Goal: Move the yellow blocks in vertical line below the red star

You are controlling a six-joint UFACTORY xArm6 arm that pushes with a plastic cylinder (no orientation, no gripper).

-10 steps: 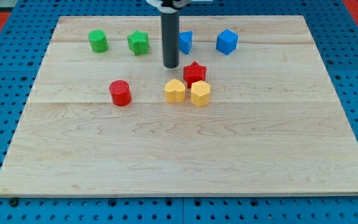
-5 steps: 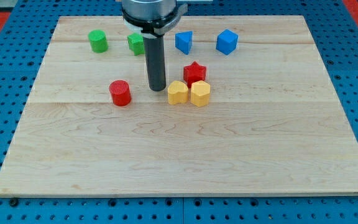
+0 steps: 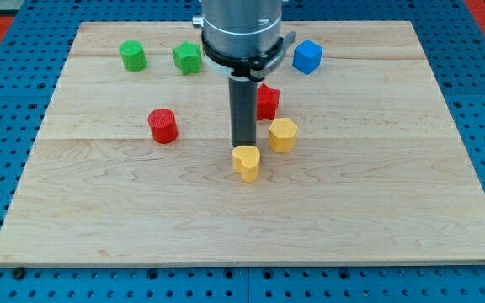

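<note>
The red star [image 3: 267,101] lies near the board's middle, partly hidden behind the rod. A yellow hexagon block [image 3: 282,135] sits just below and slightly right of the star. A yellow heart-shaped block [image 3: 246,162] lies lower and to the left of the hexagon. My tip [image 3: 243,147] stands right at the top edge of the yellow heart, touching it or nearly so, to the left of the hexagon.
A red cylinder [image 3: 162,125] sits left of centre. A green cylinder [image 3: 132,55] and a green star [image 3: 188,58] lie at the top left. A blue cube [image 3: 307,56] lies at the top right. The wooden board [image 3: 99,210] rests on a blue pegboard.
The rod moved right and down the view. The yellow heart slid down, away from the star. The yellow hexagon shifted a little down and right. The rod's body now hides one blue block.
</note>
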